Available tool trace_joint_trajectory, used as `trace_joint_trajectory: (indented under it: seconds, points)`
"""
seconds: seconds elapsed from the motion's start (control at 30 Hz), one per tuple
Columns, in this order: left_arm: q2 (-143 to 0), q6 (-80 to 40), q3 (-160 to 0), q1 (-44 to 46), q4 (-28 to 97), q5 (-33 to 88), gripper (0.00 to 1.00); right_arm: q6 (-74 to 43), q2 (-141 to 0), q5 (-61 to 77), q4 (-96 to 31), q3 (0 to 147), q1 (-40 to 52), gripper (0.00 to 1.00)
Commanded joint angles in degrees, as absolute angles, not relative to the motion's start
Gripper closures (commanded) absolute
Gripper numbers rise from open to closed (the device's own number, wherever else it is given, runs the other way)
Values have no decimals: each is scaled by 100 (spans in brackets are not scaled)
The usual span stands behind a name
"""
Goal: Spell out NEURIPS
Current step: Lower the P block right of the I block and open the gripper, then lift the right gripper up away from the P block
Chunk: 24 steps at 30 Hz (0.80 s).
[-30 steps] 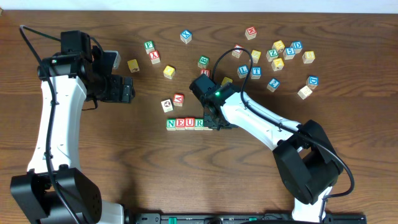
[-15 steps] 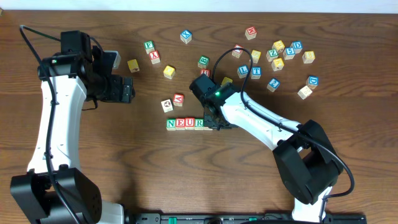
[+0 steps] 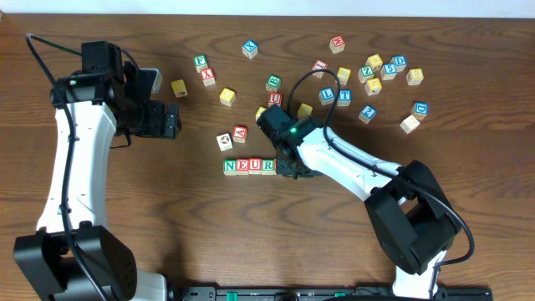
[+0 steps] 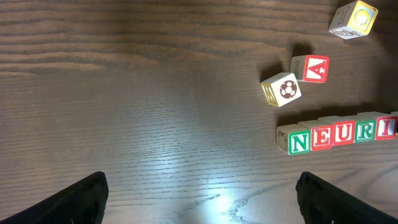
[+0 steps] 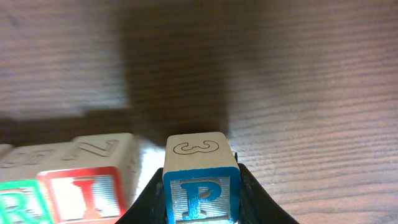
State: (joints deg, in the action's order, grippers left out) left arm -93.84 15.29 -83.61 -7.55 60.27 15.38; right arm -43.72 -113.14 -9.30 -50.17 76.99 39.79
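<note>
Brown wood-grain surface (image 3: pixel 468 33) carried everything. Two arms worked over it, left arm (image 3: pixel 71 167) and right arm (image 3: pixel 351 167), one hand each.

Left hand (image 3: pixel 171 119) hung well to the left of the work, fingers (image 4: pixel 81 199) spread wide with nothing between them. Right hand (image 3: pixel 288 164) was down at the right end of the row, clenched on the blue P cube (image 5: pixel 201 186), with a finger against each side of it.

Step in hand, as judged: placing the sixth letter. Row (image 4: pixel 339 135) read N (image 4: pixel 299 142), E (image 4: pixel 321 137), U (image 4: pixel 342 134), R (image 4: pixel 365 131), I (image 4: pixel 386 128), five cubes set side to side. P cube stood just beside I with a thin gap showing. Its P face was turned the same way as the I face, and its top bore an outlined 3. Could not tell whether it rested on the surface or hung just above it.

Next move called for closing that gap, keeping the cube square to the row, then letting go without nudging I. Only S would remain after that. It could not be picked out among the loose cubes (image 3: pixel 343 97), as the letters were too small overhead.

Counts:
- arms: 2
- hands: 2
- cubes in row: 5
- cube in hand: 1
- loose cubes near the row: 2, a ball-picture cube (image 4: pixel 281 90) and a red A cube (image 4: pixel 311 68)
- all loose cubes: roughly two dozen; the far-right cluster was too tight for a firm figure
</note>
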Motion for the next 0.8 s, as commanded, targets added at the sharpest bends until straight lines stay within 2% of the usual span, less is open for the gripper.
trace_joint_trajectory:
  seconds: [0.0,0.23,0.3,0.4,0.53,0.77]
  points:
    - [-9301,1601,-8473,-753,6058,1601,5,-4499,-11327,-1057,-4993,7669,3977,83]
    - [-9301,1601,-8473,-753,6058,1601,5,-4499,-11327,-1057,-4976,7669,3975,78]
    - [-9301,1601,-8473,-755,6058,1601,5,-4499,-11327,-1059,-4967,7669,3975,65]
    - [-9301,1601,-8473,-753,6058,1601,5,-4499,-11327,-1057,-4963,7669,3975,51]
    - [-9301,1601,-8473,-753,6060,1601,5,-4499,-11327,-1059,-4960,7669,3975,48]
    - [-9301,1601,-8473,-753,6058,1601,5,-4499,-11325,-1066,-4921,7671,3966,49]
